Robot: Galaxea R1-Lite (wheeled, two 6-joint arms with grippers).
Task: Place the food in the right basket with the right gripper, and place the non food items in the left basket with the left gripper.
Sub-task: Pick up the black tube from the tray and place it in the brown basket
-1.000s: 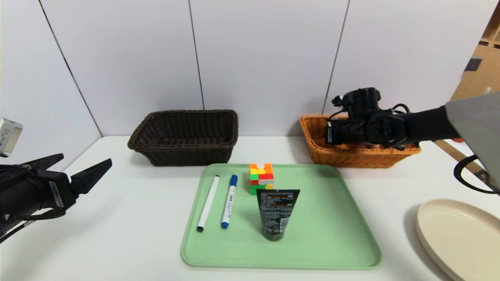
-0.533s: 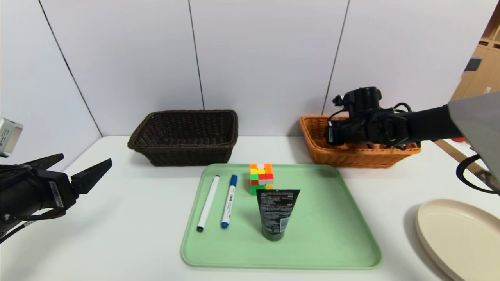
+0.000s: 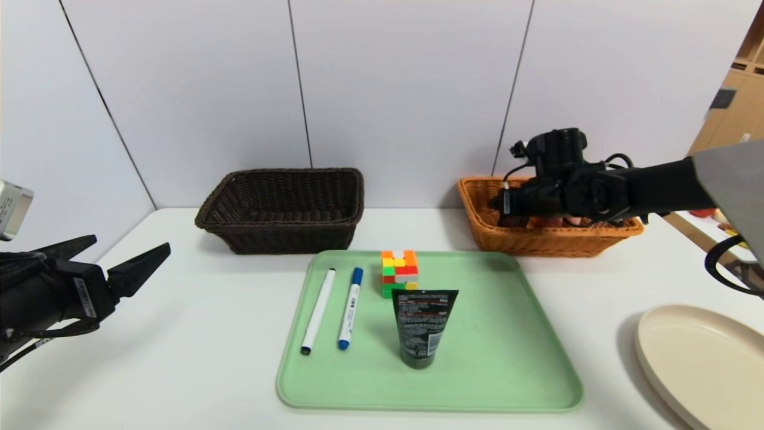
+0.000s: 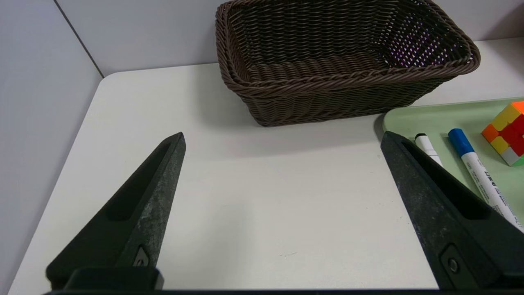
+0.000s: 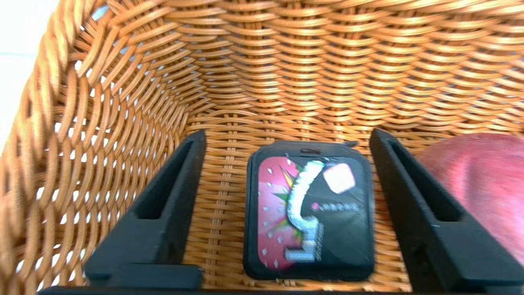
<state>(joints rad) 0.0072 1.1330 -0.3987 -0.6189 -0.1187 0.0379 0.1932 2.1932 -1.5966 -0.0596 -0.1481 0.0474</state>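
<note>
Right gripper (image 5: 286, 172) is seen inside the right basket (image 5: 123, 102), its jaws spread to either side of the dark container (image 5: 309, 211), which lies flat on the woven floor clear of both fingers, with the peach (image 5: 483, 180) just beside it, so the food is judged delivered. Left gripper (image 4: 282, 143) is held wide apart and empty over the table (image 4: 266, 205) near the left basket (image 4: 327, 82). On the green tray (image 3: 507, 358) the two markers (image 3: 318, 310), the puzzle cube (image 3: 400, 273) and the upright black tube (image 3: 422, 325) are left unobstructed.
</note>
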